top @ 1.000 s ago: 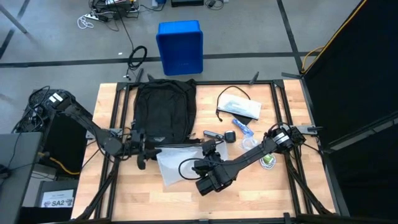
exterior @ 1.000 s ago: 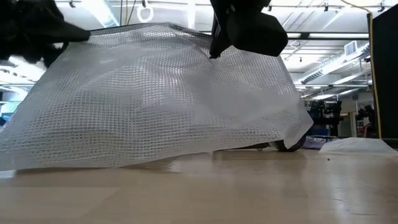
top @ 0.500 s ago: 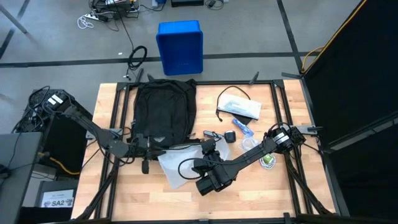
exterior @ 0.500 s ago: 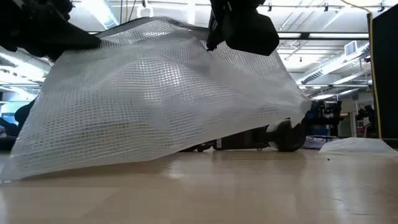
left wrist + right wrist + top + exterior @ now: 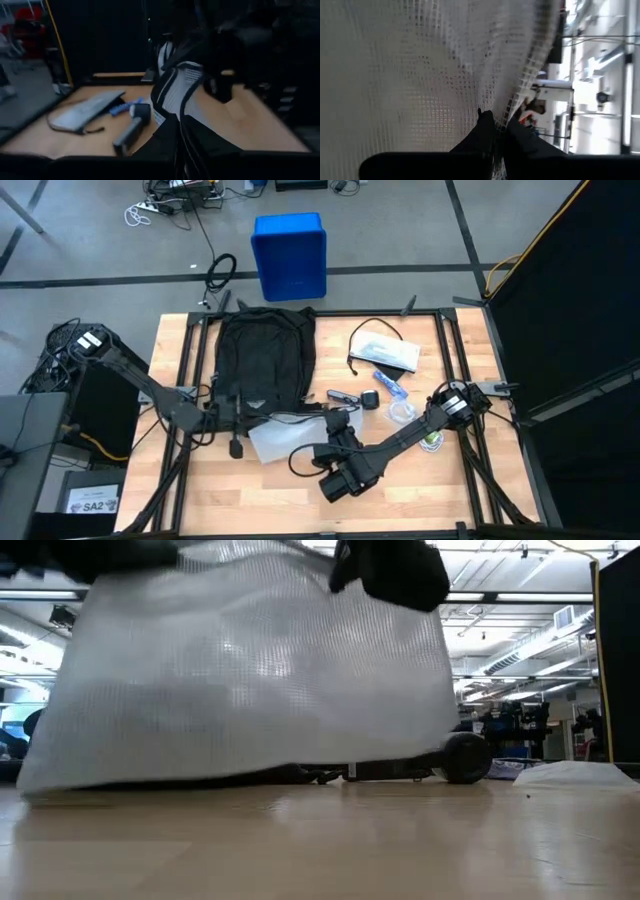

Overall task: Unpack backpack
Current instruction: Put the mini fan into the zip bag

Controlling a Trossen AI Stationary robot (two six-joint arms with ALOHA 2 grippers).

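Note:
The black backpack (image 5: 263, 358) lies flat at the table's far left. Just near of it a translucent white mesh pouch (image 5: 285, 442) with black edging is held up between both grippers. My left gripper (image 5: 238, 438) is shut on its left end, my right gripper (image 5: 330, 440) on its right end. In the low view the pouch (image 5: 250, 670) hangs like a sheet, with my right gripper (image 5: 390, 570) at its top. Whether its lower edge (image 5: 200, 778) touches the table, I cannot tell. My left gripper pinches the pouch's black-edged end (image 5: 181, 107) between its two fingers, coming level from the table's left. The pouch runs away from the fingers toward the other arm. My right gripper pinches the pouch's upper edge (image 5: 507, 112) between its two fingertips (image 5: 485, 132). The mesh hangs below the hold.
Right of the backpack lie a flat clear packet with a black cord (image 5: 385, 352), a blue item (image 5: 390, 385), two small dark items (image 5: 342, 396) and a green-and-white item (image 5: 432, 438). My right arm's own black cable loops near the pouch. A blue bin (image 5: 290, 255) stands on the floor beyond.
My left gripper has risen and rolled, carrying the pouch's left end up. The pouch, which sloped down onto the table a second ago, now hangs nearly upright between the two grippers, its lower left part lifted off the wood.

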